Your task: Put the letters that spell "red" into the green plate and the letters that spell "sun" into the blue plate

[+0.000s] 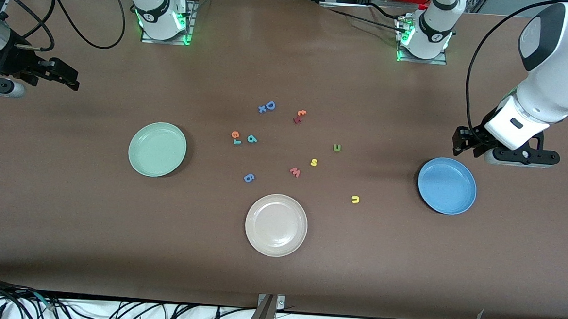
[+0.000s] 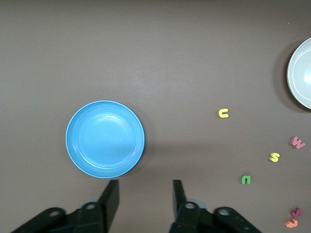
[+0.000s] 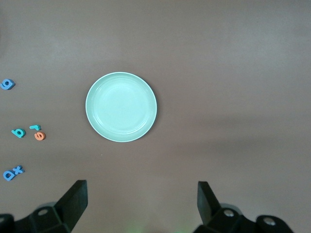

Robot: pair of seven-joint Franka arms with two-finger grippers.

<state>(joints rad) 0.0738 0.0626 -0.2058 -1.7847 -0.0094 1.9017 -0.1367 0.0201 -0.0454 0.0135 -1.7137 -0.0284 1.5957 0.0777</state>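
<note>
The green plate [image 1: 157,149] and blue plate [image 1: 447,185] are seen bare, with open tabletop around each. A dozen letters lie between them, near the white plate [image 1: 276,224], among them r [image 1: 237,141], e [image 1: 235,134], d [image 1: 251,139], s [image 1: 314,162], u [image 1: 355,199], n [image 1: 337,147]. The left gripper [image 2: 144,194] is held half-spread, empty, over table beside the blue plate; the right gripper [image 3: 142,196] is spread wide, empty, its arm cut off at the frame edge.

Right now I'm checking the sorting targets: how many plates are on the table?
3. The green plate lies toward the right arm's end, the blue plate toward the left arm's end, and the cream-white plate between them, nearest the front camera.
</note>
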